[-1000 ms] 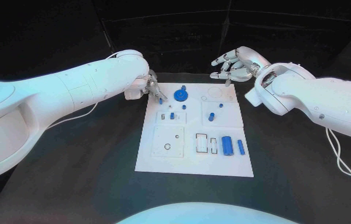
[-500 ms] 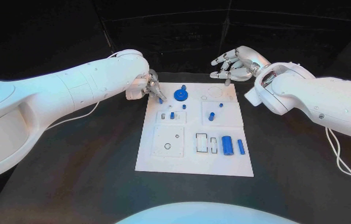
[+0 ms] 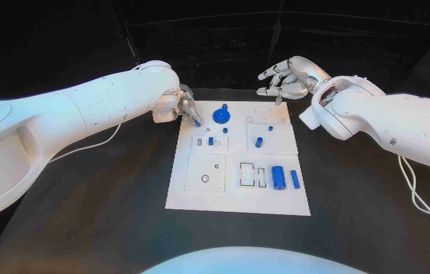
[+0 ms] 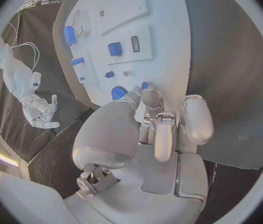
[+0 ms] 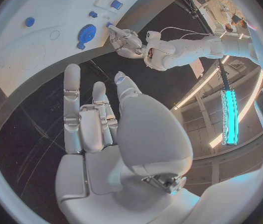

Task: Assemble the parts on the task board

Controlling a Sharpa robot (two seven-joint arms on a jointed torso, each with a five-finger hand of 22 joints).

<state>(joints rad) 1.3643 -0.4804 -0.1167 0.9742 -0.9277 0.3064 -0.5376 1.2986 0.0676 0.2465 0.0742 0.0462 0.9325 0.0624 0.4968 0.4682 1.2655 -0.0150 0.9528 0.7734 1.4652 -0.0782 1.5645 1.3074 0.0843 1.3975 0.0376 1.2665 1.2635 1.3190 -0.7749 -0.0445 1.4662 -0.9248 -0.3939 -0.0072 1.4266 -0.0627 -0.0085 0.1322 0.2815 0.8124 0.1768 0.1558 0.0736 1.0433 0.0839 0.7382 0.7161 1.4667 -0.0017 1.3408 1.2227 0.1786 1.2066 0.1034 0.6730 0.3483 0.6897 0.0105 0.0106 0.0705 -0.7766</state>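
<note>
Nearest the robot, the front edge of the white task board [image 3: 238,207] sits bare, and just beyond it two blue cylinders [image 3: 279,178] lie side by side on the board's right half, next to a pair of open rectangular slots [image 3: 247,174]; none of that has shifted over the last second. Moving up the board, a small blue peg [image 3: 210,141] stands in the left middle block and another blue piece [image 3: 258,142] sits in the right middle block, both exactly where they were. Further on, the blue gear [image 3: 221,110] rests near the far edge, unmoved. Now the action, such as it is: the left hand [image 3: 187,107] hangs at the board's far left corner, fingers drawn together on a small blue part [image 3: 197,123] at its fingertips, and compared with a second ago the hand has barely crept, with the part staying put at the board's edge. The left wrist view shows the fingertips [image 4: 149,95] closed right down on that blue piece, beside the gear. So this looks like a grasp being settled, not a carry; no part has gone into a new seat yet. Farthest away, the right hand [image 3: 285,80] hovers off the board's far right corner, fingers spread and empty, unchanged.
</note>
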